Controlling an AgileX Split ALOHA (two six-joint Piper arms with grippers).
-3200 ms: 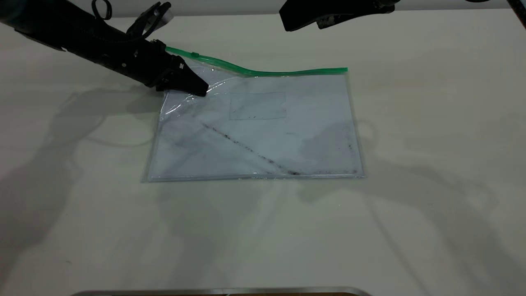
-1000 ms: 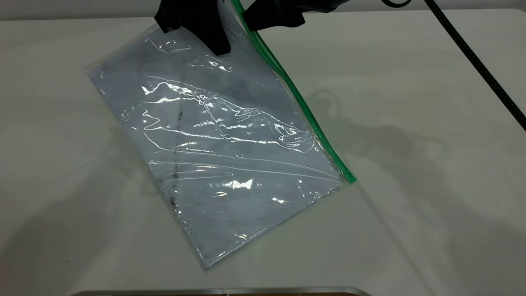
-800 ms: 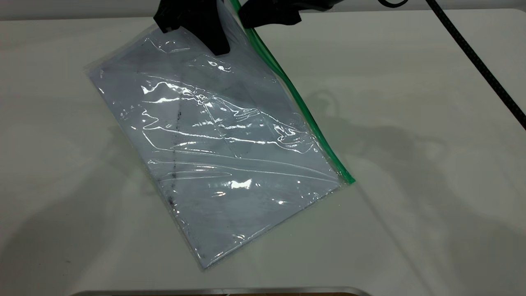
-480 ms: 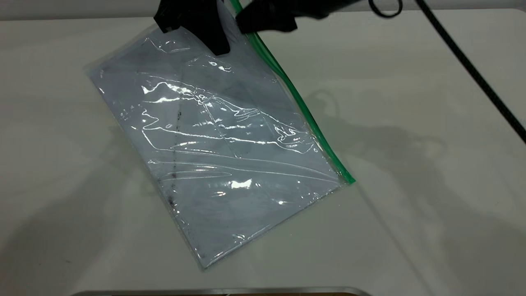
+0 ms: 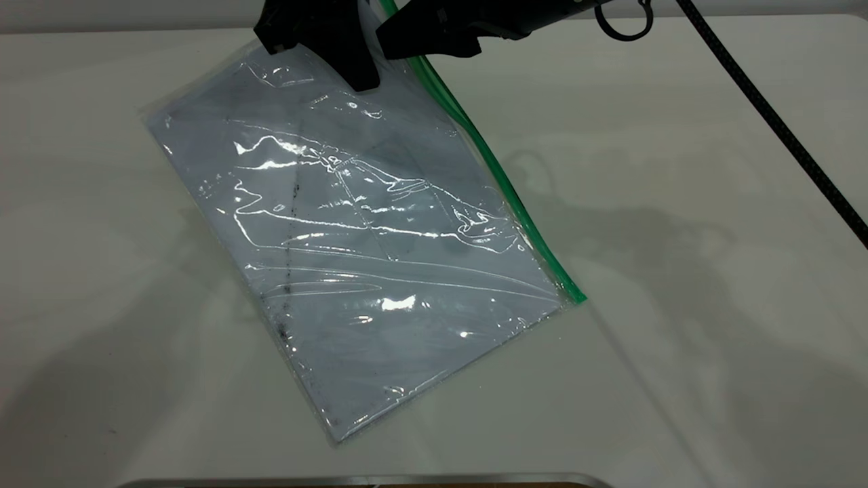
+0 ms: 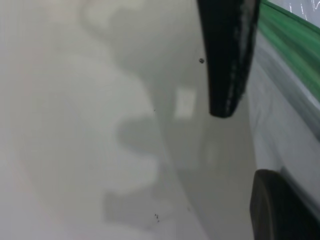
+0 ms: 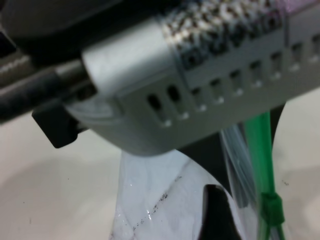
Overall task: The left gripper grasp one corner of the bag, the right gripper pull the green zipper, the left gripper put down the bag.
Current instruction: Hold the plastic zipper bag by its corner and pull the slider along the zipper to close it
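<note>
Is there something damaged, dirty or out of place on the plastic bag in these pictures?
The clear plastic bag, hanging tilted from the left gripper, is wrinkled, and a dark smudged streak marks the white paper inside. No tear is visible.

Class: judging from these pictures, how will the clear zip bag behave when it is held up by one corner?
Probably floppy: the bag hangs from the left end effector with rippled, creased film. Likely light for its size, since one corner grip carries it. Possibly slippery: its surface is glossy, so the green zipper may shift when pulled.
</note>
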